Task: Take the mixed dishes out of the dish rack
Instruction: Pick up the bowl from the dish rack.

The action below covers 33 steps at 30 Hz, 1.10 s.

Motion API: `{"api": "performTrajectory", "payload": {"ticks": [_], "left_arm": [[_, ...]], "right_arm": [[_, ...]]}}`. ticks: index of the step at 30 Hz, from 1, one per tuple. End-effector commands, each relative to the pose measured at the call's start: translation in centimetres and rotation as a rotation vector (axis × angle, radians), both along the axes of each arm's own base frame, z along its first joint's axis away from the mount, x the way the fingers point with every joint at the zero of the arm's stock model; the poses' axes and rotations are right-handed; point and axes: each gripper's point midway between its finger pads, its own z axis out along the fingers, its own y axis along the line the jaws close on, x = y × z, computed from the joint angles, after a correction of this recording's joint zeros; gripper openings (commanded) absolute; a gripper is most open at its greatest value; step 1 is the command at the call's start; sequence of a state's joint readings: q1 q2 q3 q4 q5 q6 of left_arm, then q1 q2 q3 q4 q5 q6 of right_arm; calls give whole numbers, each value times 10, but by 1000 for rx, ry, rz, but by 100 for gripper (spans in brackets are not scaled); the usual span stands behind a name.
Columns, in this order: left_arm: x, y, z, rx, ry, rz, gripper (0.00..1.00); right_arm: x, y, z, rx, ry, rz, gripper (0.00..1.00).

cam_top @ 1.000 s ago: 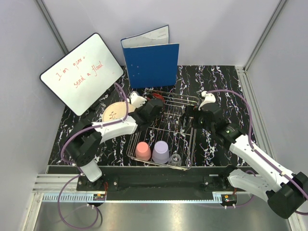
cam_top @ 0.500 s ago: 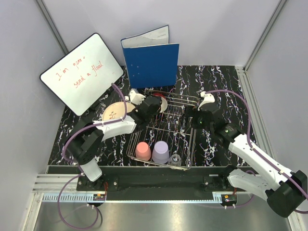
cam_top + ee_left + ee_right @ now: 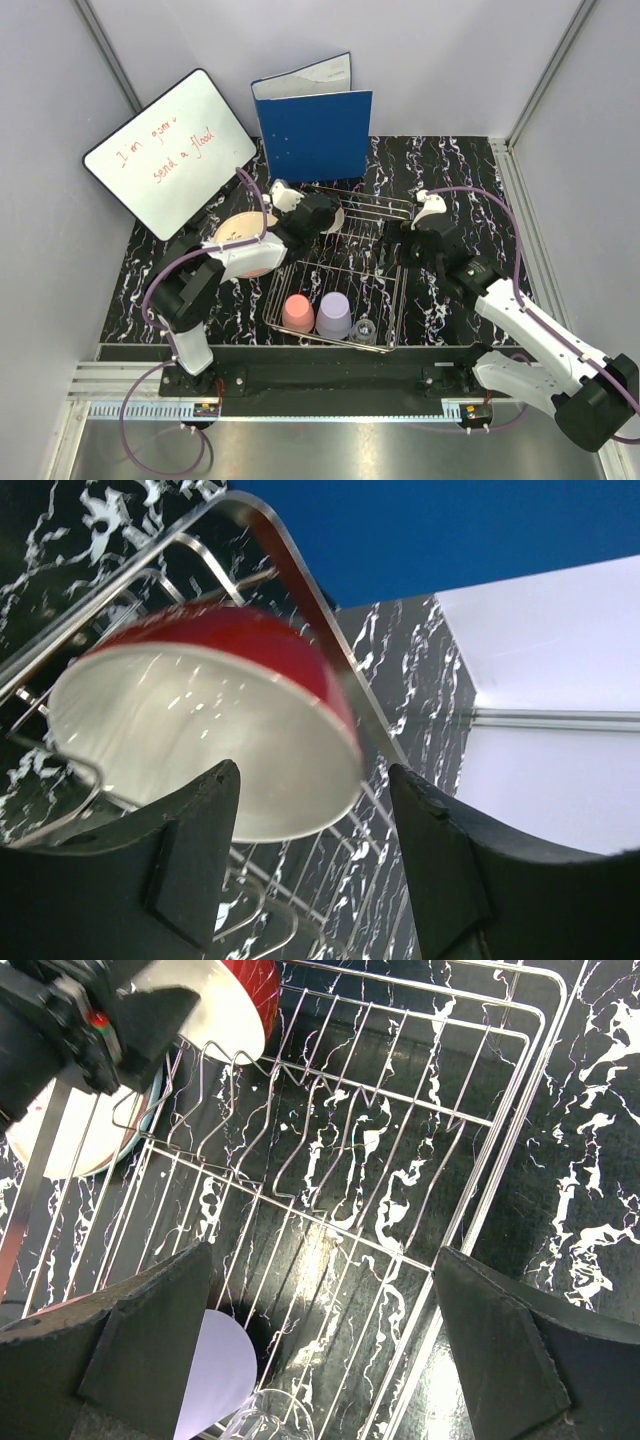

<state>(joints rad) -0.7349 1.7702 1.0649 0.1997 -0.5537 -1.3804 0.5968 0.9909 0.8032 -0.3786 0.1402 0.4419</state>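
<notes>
The dish rack (image 3: 385, 300) sits mid-table. A red bowl (image 3: 337, 213) with a cream inside leans on its side at the rack's back left corner. My left gripper (image 3: 322, 217) is right at it, open. In the left wrist view the red bowl (image 3: 200, 730) fills the space just ahead of the left gripper (image 3: 312, 770), its lower rim between the spread fingertips. A pink cup (image 3: 297, 313), a lavender cup (image 3: 333, 315) and a small clear glass (image 3: 364, 332) stand along the rack's near edge. My right gripper (image 3: 322, 1253) hangs open over bare rack wires (image 3: 400, 1160).
Two stacked plates (image 3: 243, 243) lie on the table left of the rack, under the left arm. A blue binder (image 3: 315, 130) stands behind the rack and a whiteboard (image 3: 170, 150) leans at the back left. White walls close in the table.
The left gripper has moved toward the back of the rack, up to the red bowl, and its jaws narrowed. The right arm has barely moved.
</notes>
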Motion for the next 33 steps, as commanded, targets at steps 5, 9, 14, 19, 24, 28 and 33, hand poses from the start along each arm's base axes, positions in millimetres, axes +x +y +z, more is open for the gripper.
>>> {"api": "performTrajectory", "payload": {"ticks": [5, 9, 14, 19, 24, 28, 33], "left_arm": [[19, 3, 44, 43, -68, 7, 66], [30, 3, 42, 126, -28, -7, 61], [37, 2, 33, 188, 11, -21, 52], [34, 4, 11, 205, 57, -32, 50], [35, 4, -6, 215, 94, -51, 50], [39, 6, -12, 220, 103, -51, 45], [45, 9, -17, 225, 109, -52, 26]], "right_arm": [[5, -1, 9, 5, -45, -14, 100], [6, -1, 10, 7, -50, -17, 100], [5, -2, 10, 7, -54, -20, 100], [5, -3, 10, 3, -55, -21, 100], [7, -1, 10, 4, -53, -18, 100], [7, 0, 9, 1, -50, -17, 100], [8, -1, 6, -5, -44, -18, 100]]}}
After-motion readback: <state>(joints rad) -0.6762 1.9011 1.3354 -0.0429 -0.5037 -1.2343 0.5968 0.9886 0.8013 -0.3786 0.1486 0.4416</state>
